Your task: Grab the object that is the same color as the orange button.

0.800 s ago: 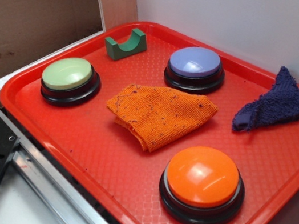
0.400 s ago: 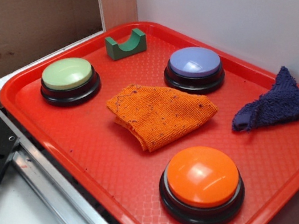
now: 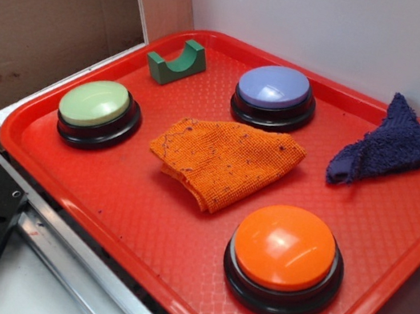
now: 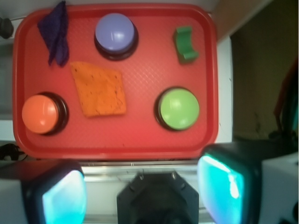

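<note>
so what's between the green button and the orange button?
The orange cloth lies between the green button and the orange button, touching neither, clearest in the exterior view.

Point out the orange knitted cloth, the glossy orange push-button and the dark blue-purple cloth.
Orange knitted cloth (image 3: 225, 162): exterior view, middle of its top surface.
Glossy orange push-button (image 3: 285, 247): exterior view, centre of its dome.
Dark blue-purple cloth (image 3: 385, 145): exterior view, middle of the bunched fabric.

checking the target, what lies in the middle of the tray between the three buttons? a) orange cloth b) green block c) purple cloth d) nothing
a: the orange cloth lies flat mid-tray, between the orange button, green button and lavender button.
</note>
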